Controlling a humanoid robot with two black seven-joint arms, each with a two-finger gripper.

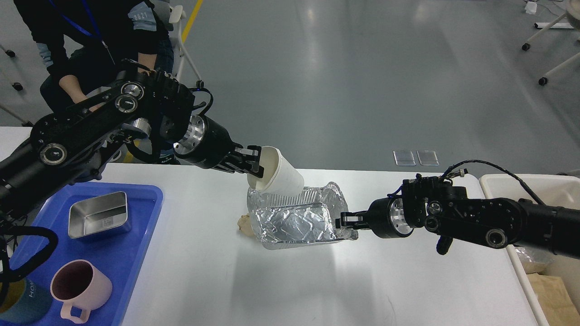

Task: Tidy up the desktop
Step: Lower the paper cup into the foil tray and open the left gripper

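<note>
The left gripper [253, 162] clamps a tilted white paper cup [280, 172] directly above the crumpled silver foil tray [297, 219], whose right rim the right gripper [345, 221] pinches.

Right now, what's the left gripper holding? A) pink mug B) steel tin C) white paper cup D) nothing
C. The left gripper is closed on the rim of the white paper cup, holding it tilted above the foil tray; the pink mug and steel tin sit untouched in the blue tray.
</note>
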